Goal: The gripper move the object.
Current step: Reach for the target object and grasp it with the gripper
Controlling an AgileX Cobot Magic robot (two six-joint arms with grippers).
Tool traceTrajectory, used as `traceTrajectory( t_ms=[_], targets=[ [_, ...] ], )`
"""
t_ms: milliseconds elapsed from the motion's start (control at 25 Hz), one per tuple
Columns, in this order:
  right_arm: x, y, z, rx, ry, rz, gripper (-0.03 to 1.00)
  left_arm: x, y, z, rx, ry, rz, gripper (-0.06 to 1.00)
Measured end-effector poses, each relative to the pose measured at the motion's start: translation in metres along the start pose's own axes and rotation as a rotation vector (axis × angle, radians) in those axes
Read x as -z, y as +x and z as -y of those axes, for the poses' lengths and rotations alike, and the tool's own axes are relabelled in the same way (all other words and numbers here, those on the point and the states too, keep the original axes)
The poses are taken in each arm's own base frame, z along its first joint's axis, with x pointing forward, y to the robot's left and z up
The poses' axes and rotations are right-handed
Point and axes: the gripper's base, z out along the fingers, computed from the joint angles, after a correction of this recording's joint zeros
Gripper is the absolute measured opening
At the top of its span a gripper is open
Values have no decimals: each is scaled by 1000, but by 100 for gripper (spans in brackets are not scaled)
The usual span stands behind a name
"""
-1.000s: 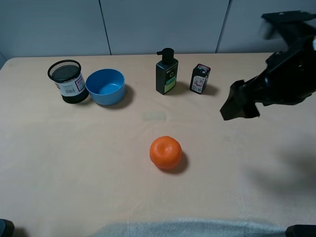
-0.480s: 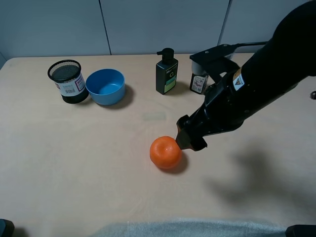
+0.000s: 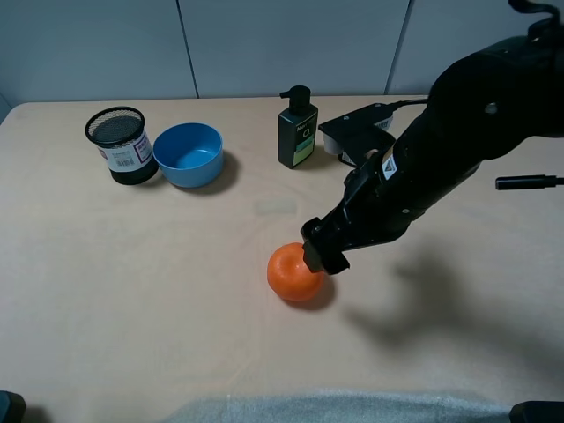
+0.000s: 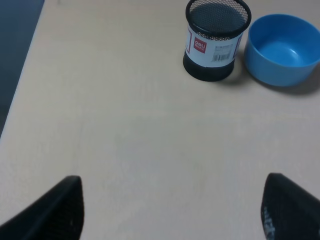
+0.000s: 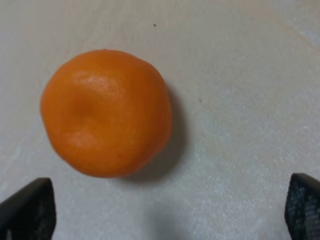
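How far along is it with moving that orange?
The reach looks done: the right gripper hangs right at the orange, which sits on the table. In hand: lining up, with the jaws wide open and nothing gripped yet. Left to do: close on the fruit, lift it and move it.

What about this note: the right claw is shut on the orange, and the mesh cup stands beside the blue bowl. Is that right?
Not quite. The right claw is open, not shut on the orange: the right wrist view shows its fingers spread wide with the orange lying free on the table. The mesh cup does stand beside the blue bowl.
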Motion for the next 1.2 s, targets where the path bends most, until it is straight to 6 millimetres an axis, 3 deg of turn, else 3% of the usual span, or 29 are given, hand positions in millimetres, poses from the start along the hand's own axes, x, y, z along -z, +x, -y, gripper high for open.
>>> traceTrajectory(
  t_ms=[480, 760, 1200],
  targets=[
    [-26, -3, -18, 31, -21, -2, 69, 0, 0, 0, 0, 0, 0, 79],
    [-29, -18, -23, 28, -29, 22, 69, 0, 0, 0, 0, 0, 0, 79],
    [-49, -12, -38, 72, -31, -43, 69, 0, 0, 0, 0, 0, 0, 79]
  ],
)
